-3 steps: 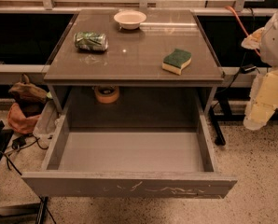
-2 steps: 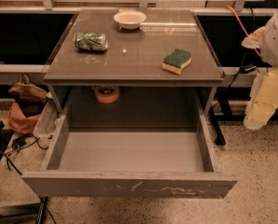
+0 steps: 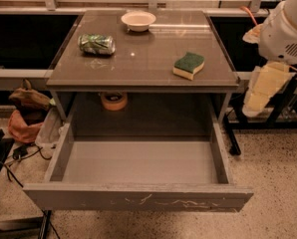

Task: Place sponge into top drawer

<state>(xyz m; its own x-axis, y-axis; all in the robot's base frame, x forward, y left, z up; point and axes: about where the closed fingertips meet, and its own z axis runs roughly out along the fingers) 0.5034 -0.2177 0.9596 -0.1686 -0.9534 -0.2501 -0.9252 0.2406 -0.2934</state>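
Observation:
The sponge (image 3: 189, 65), dark green on top with yellow foam below, lies on the grey table top (image 3: 138, 54) near its front right corner. The top drawer (image 3: 138, 198) is pulled fully out under the table; its inside is bare but for a tape roll at the back and its front panel has white scratches. My gripper (image 3: 262, 89), cream-coloured, hangs from the white arm (image 3: 287, 26) at the right edge of the view. It is beside the table's right side, to the right of the sponge and higher than the table top, and touches nothing.
A crushed green can (image 3: 96, 43) lies at the table's left and a white bowl (image 3: 138, 20) at the back. A tape roll (image 3: 113, 100) sits in the back of the drawer. Bags (image 3: 26, 113) and cables lie on the floor at left.

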